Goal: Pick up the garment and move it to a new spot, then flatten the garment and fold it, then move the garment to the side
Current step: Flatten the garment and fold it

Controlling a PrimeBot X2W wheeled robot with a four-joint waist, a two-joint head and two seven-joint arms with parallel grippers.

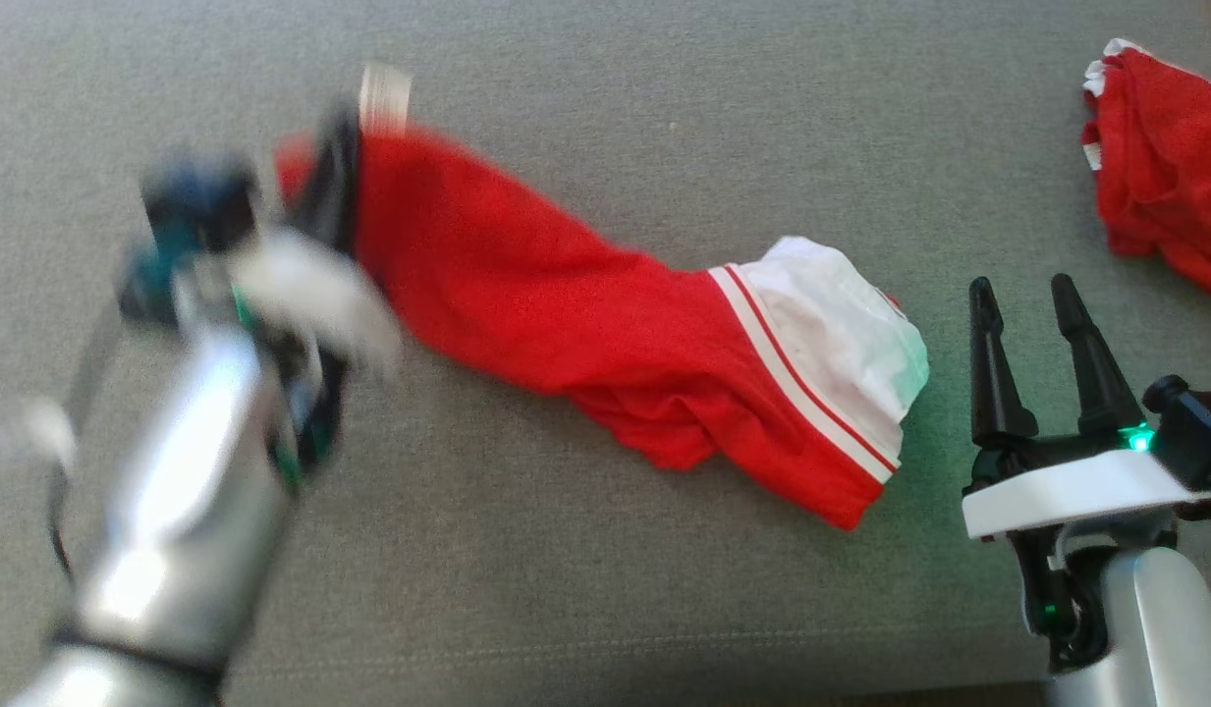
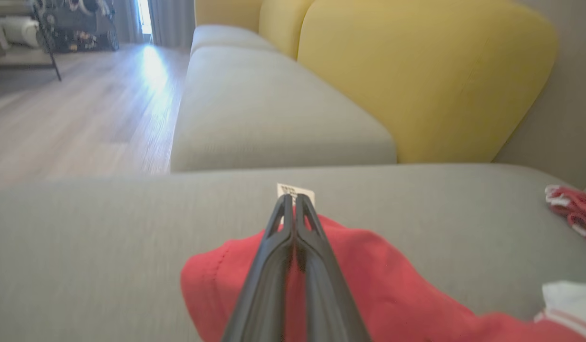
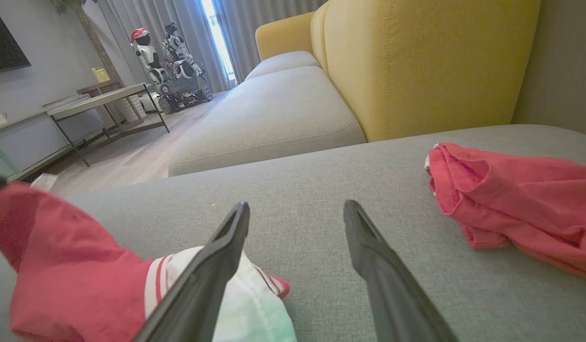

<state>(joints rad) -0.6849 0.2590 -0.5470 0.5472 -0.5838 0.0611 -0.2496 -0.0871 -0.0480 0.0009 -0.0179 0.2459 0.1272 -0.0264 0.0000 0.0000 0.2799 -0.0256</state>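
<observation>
Head view, upper left of frame: left tool (image 1: 332, 172), blurred, with its two dark fingers pressed together and pinching one end of the garment (image 1: 526, 285). A white label (image 1: 384, 98) sticks up just past the fingertips.

Left wrist view, centre: left tool (image 2: 291, 199) is closed, no gap between the fingers. Red cloth of the garment (image 2: 378, 280) bunches around them, and the label (image 2: 295, 192) sits right at the tips.

The garment is red with a white part and striped band. It lies stretched across the grey sofa seat (image 1: 605, 570), running from upper left to right of centre, white end lower right.

Lower right of frame: right tool (image 1: 1022, 290) stands open, fingers spread and holding nothing, just beside the white end. In the right wrist view, the right tool (image 3: 297, 209) shows the seat between its fingers, with the garment (image 3: 60, 266) at lower left.

A second red garment (image 1: 1165, 177) lies crumpled in the upper right corner, well apart. A yellow backrest (image 3: 416, 61) stands behind the seat.
</observation>
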